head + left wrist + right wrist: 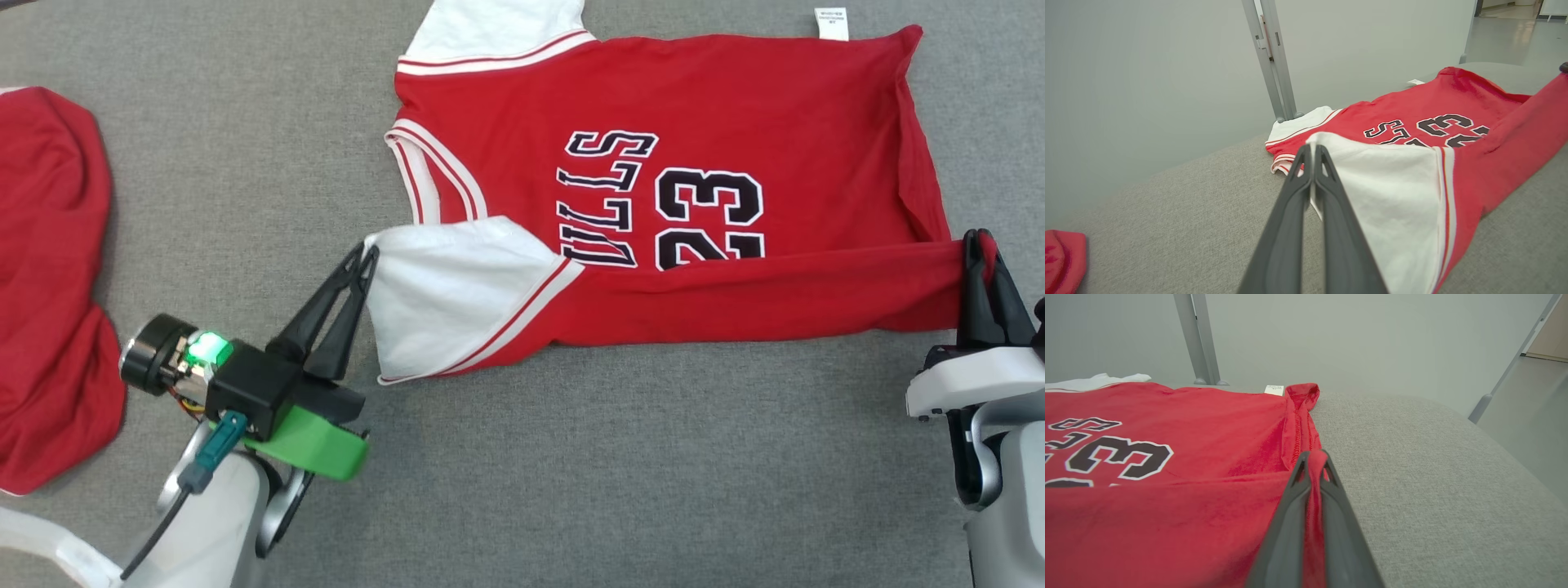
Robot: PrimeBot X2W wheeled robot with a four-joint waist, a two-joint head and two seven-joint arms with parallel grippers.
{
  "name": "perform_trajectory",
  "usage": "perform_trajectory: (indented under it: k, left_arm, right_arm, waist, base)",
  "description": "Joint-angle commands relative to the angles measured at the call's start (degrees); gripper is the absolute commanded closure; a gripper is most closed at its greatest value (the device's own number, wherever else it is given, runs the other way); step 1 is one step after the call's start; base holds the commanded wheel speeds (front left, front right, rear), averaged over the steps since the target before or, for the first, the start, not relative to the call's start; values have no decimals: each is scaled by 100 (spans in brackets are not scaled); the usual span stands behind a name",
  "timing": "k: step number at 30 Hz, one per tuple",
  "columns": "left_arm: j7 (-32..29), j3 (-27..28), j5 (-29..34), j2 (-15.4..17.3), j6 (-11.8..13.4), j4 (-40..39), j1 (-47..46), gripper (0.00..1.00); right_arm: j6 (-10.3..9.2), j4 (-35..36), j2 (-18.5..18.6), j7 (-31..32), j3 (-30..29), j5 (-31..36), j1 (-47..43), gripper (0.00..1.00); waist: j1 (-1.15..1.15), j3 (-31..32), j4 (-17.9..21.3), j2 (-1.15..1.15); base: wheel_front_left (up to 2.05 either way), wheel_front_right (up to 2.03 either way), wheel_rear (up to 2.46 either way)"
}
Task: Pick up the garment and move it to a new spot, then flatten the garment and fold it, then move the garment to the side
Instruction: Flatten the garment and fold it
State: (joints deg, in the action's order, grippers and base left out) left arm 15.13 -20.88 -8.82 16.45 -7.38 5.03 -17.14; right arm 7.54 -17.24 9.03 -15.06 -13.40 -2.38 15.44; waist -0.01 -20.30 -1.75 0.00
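Where garment folds over, lettering half hidden, sleeve cropped

The left gripper had its two dark fingers pressed together on the edge of the white sleeve of the red garment. The garment lay on the grey table, with black letters and the number 23 showing. Another red cloth lay in the lower left corner, well apart, and a grey metal post stood behind the table.

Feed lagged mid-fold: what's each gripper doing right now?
Left gripper: shut on the jersey, at its white sleeve.
Right gripper: shut on the jersey's red hem corner.
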Motion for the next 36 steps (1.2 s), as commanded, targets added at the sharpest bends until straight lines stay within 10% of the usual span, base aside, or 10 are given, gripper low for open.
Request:
perform_trajectory:
  k: [1, 15, 17, 18, 20, 36]
  left_arm:
    - [2, 8, 72, 3, -12, 117, -226, 100]
    - [2, -410, -46, 107, -12, 1058, -1291, 100]
    - [2, -430, 72, 84, -12, 1186, -1360, 100]
    - [2, -438, 130, 70, -9, 1223, -1380, 98]
    - [2, -394, 158, -8, 33, 1259, -1346, 0]
    - [-102, 294, -1358, -701, 82, 1088, 1009, 0]
  right_arm:
    - [-10, -110, -28, -17, -40, 107, 121, 100]
    - [-10, -659, -121, -17, -156, 275, 670, 96]
    - [-10, -696, -127, -17, -170, 300, 737, 58]
    - [-10, -669, -135, -17, -193, 316, 756, 0]
    - [-10, -576, -160, -17, -233, 349, 719, 0]
    - [-10, 566, -331, -17, -323, 220, -419, 0]
  waist:
    - [1, -160, 66, 0]
    - [1, -486, 146, 0]
    - [1, -455, 154, 0]
    - [1, -435, 158, 0]
    - [1, -365, 169, 0]
    - [1, 423, 351, 0]
  base:
    - [0, 0, 0]
    - [0, 0, 0]
    - [0, 0, 0]
    - [0, 0, 0]
    - [0, 0, 0]
    - [0, 0, 0]
